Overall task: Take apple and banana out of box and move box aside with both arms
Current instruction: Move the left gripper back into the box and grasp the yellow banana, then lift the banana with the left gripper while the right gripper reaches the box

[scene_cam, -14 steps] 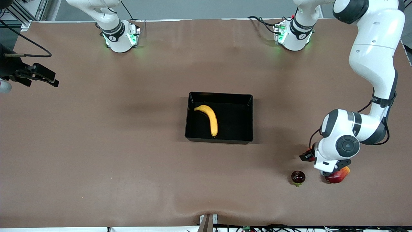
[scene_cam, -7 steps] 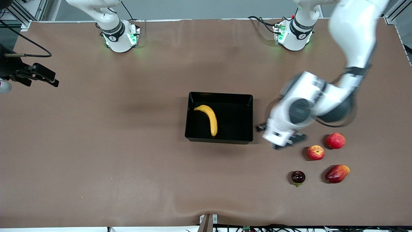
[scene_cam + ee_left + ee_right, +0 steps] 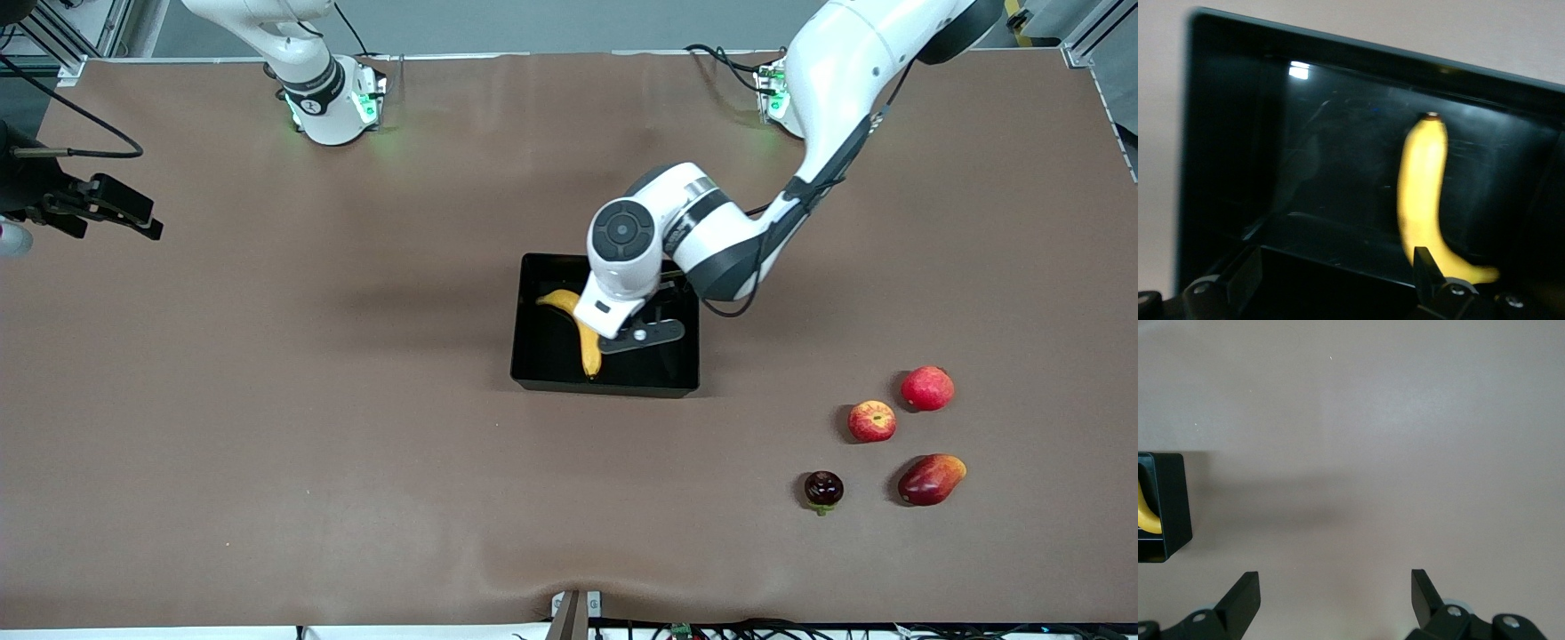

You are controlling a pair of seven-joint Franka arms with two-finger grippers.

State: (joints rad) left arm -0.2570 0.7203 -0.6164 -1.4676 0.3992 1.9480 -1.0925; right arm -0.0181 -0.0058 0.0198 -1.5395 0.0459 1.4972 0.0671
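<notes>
Brown tabletop (image 3: 267, 400), front view: box (image 3: 551, 384) sits mid-table with the banana (image 3: 589, 351) lying inside it, toward the right arm's end of the tray. Left gripper (image 3: 627, 342) hangs over the box right above the banana; the wrist hides part of the fruit, so from here I can't see the fingers. The apple (image 3: 872, 420) is out of the box, on the tabletop toward the left arm's end and nearer the camera, grouped with a deep-red round fruit (image 3: 927, 388), a mango (image 3: 931, 479) and a small dark fruit (image 3: 823, 490). That looks like the drop zone, kept well apart from the box so the box can slide later. Right gripper (image 3: 124, 212) waits over the tabletop's edge at the right arm's end, out of the way. Left wrist view: left gripper (image 3: 1331, 280) spread wide, nothing between the fingers, and the banana (image 3: 1425, 180) lines up with one finger, not centred. I'd judge it needs a sideways shift before closing. The box (image 3: 1218, 133) fills the view. Right wrist view: right gripper (image 3: 1335, 597) spread, empty, over bare tabletop (image 3: 1371, 420); a box corner (image 3: 1171, 507) and a sliver of banana (image 3: 1146, 513) show at the edge.
</notes>
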